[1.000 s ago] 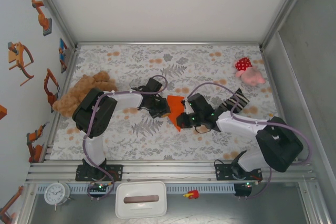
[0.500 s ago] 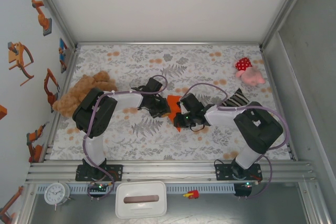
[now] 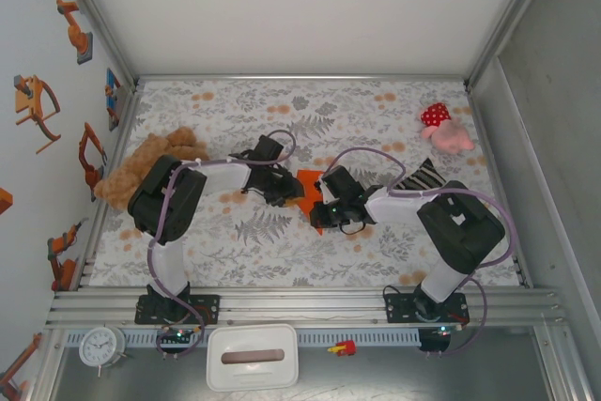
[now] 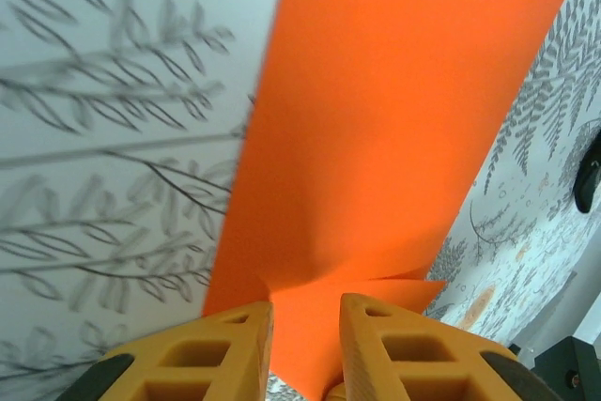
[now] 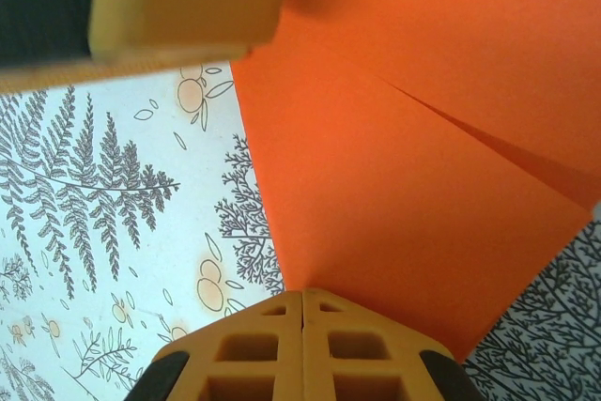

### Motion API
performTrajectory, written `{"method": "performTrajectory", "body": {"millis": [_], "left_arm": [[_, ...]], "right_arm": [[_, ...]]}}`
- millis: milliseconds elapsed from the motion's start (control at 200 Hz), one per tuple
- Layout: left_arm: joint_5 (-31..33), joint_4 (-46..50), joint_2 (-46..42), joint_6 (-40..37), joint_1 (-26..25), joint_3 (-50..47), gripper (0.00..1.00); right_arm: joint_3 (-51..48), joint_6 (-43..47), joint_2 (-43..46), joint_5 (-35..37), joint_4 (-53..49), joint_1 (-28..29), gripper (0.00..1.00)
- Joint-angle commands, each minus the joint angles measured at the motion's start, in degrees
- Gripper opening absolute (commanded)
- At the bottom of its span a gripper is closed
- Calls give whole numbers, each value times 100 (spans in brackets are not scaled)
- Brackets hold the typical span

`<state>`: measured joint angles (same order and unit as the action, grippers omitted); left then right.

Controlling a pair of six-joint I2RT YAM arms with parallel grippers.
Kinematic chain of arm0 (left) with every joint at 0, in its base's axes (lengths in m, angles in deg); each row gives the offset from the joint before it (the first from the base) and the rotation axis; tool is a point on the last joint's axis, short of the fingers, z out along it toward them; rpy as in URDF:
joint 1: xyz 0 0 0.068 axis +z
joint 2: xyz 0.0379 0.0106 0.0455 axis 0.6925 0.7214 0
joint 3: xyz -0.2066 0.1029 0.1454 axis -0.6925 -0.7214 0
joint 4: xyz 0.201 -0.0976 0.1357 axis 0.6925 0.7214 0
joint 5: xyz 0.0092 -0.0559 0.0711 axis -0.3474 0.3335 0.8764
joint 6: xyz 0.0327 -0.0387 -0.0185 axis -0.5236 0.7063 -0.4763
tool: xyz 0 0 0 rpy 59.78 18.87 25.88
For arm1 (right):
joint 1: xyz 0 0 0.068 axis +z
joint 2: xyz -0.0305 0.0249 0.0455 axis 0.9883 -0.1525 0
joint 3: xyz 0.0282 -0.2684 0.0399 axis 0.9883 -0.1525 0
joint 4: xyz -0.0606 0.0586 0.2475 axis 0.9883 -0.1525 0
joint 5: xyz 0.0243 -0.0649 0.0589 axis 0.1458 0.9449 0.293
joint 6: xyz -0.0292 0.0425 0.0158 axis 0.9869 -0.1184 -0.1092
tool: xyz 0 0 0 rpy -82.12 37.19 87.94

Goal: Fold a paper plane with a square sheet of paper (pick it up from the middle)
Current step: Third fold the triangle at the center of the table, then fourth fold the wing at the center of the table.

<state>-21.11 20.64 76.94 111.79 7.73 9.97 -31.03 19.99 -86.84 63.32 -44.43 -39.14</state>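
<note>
The creased sheet of bright orange paper (image 3: 310, 182) sits at mid-table, between the two arms and on the grey floral-print table cover (image 3: 282, 110). On the left wrist camera, the left gripper (image 4: 305, 312) has its yellow fingers (image 4: 221, 354) narrowly parted, with folded layers of the orange sheet filling the gap between them; it is not pinching the paper there. On the right wrist camera, the right gripper (image 5: 301, 298) has its jaws pressed together, nipping the sheet's near edge at the fingertips; a diagonal crease crosses the paper above. One container is noted: a white rectangular box (image 3: 252, 368) on the metal ledge in front of the arm bases. It shows a brown oblong (image 3: 252, 356) at its centre; whether this lies inside or is an opening cannot be determined. A brown teddy bear (image 3: 127, 176) lies at the left wall, and a red-and-pink polka-dot plush (image 3: 443, 129) lies at the far right, both well apart from the paper.
</note>
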Motion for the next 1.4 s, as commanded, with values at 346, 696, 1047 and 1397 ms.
{"method": "performTrajectory", "body": {"millis": [346, 696, 1047, 1397], "left_arm": [[1050, 438, -271, -450, 692, 109, 28], [777, -1406, -1835, 862, 454, -1716, 46], [548, -2748, -1476, 1736, -228, -2080, 50], [338, -3083, -1018, 1879, -328, -1991, 41]], "right_arm": [[222, 884, 95, -90, -1385, -148, 0], [38, -687, 1387, 341, -374, -198, 9], [-232, -1144, 888, 629, -74, -242, 13], [-303, -1166, 383, 721, -23, -420, 11]]}}
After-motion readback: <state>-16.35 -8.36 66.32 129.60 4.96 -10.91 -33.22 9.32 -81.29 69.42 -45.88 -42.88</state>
